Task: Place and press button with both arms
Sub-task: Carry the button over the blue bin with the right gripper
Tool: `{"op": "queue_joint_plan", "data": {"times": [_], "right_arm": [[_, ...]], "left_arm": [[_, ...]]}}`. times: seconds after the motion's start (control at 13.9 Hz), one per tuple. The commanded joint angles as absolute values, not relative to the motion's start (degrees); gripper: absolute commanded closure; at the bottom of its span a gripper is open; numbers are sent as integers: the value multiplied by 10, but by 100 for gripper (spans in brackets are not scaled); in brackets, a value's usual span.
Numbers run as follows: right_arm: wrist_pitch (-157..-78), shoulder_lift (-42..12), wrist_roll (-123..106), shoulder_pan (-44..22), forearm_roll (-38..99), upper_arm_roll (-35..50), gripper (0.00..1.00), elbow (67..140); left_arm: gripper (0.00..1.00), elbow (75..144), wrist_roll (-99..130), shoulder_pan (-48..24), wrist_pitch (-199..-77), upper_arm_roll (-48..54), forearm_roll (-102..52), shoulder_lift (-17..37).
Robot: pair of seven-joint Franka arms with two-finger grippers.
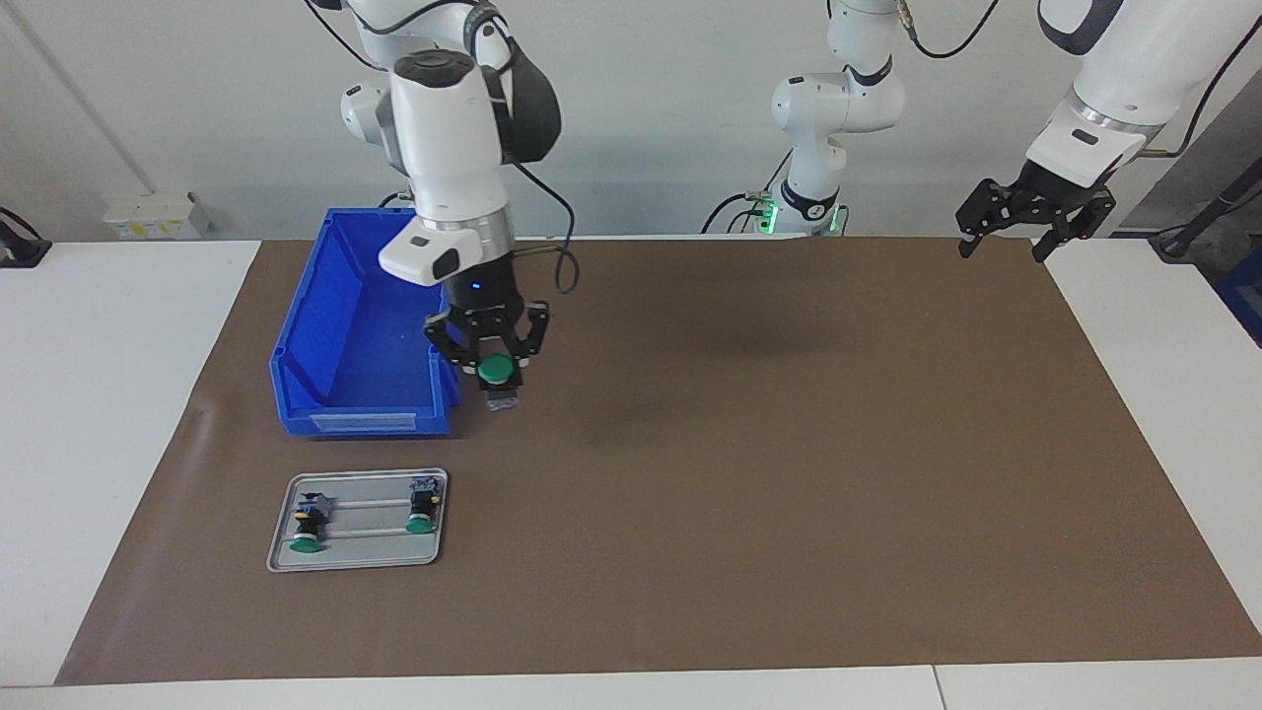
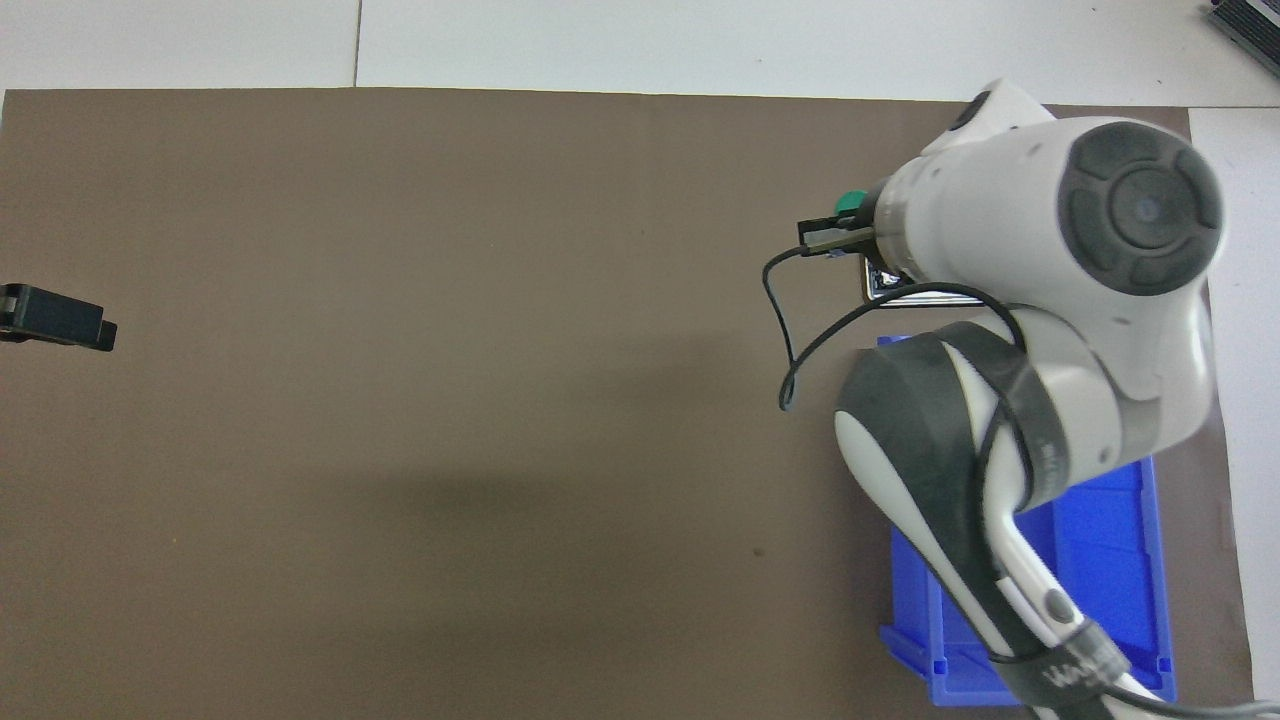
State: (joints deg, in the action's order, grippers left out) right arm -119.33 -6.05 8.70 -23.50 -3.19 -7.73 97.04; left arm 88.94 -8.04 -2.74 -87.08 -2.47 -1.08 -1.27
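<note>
Green-capped button (image 1: pixel 495 371) sits clamped between the right gripper's (image 1: pixel 496 380) fingers, cap facing the camera across the table, grey base hanging below. It is up in the air over the brown mat (image 1: pixel 749 473), just beside the open end of the blue bin (image 1: pixel 340 335), toward the right arm's end of the table. Overhead view mostly hides the grip under the arm; only a sliver of green cap shows, so the exact hold is hard to confirm there. Metal tray (image 1: pixel 286 552) lies on the mat past the bin, farther from the robots, with two more green buttons (image 1: pixel 421 523) on it. Left gripper (image 1: pixel 1006 237) waits raised over the mat's corner at the left arm's end, fingers apart, holding nothing.
</note>
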Motion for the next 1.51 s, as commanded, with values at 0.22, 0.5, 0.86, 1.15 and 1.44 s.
{"op": "queue_joint_plan", "data": {"times": [0.22, 0.5, 0.86, 1.15, 1.44], "right_arm": [[-1261, 65, -92, -108, 10, -67, 100, 1192], [-1402, 90, -154, -56, 17, -68, 100, 1334], [-1449, 81, -264, -26, 120, -69, 100, 1395], [-1474, 65, -269, -26, 121, -69, 100, 1418], [-1489, 47, -267, -30, 121, -69, 100, 1421]], "left_arm": [[0, 896, -75, -23, -865, -21, -10, -21], [0, 896, -75, -23, -866, -21, -10, -21], [0, 896, -75, -24, -865, -21, -11, -21], [0, 896, -75, -24, -865, -22, -11, -21], [0, 896, -75, -24, -865, -21, -10, -21]]}}
